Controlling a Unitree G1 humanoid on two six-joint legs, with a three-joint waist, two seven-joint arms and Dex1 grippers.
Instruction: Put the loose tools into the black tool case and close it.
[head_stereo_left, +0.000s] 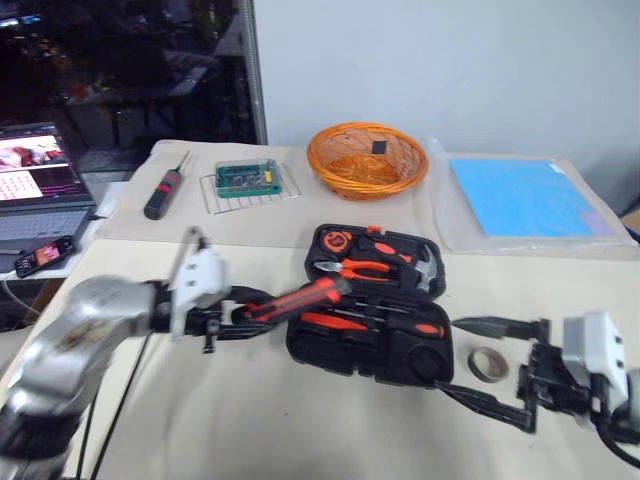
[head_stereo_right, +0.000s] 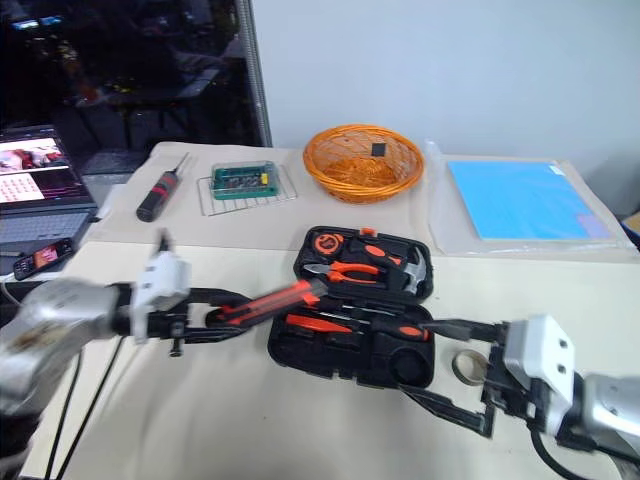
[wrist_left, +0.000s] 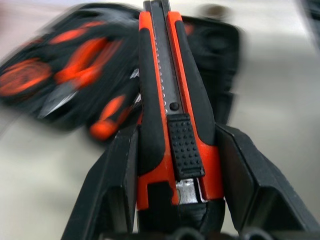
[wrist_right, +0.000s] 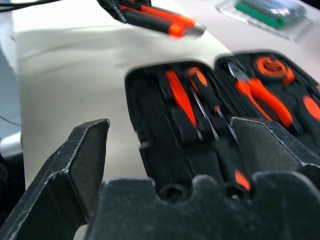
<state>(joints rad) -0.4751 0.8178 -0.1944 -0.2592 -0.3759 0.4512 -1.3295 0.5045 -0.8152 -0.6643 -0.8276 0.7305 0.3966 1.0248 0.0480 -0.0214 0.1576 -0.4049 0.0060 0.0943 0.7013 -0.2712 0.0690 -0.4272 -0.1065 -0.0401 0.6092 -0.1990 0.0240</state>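
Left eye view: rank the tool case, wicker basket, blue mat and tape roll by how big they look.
1. Tool case.
2. Blue mat.
3. Wicker basket.
4. Tape roll.

A pale table (head_stereo_left: 300, 420) is seen, on which the open black tool case (head_stereo_left: 370, 355) is laid, just beyond the tip of the left gripper (head_stereo_left: 240, 318). A roll of tape (head_stereo_left: 488, 363) is placed on the table (beside the case). Farther off, an orange basket (head_stereo_left: 366, 158), a blue sheet (head_stereo_left: 525, 197), a green box (head_stereo_left: 247, 178) and a black screwdriver (head_stereo_left: 164, 192) are set.
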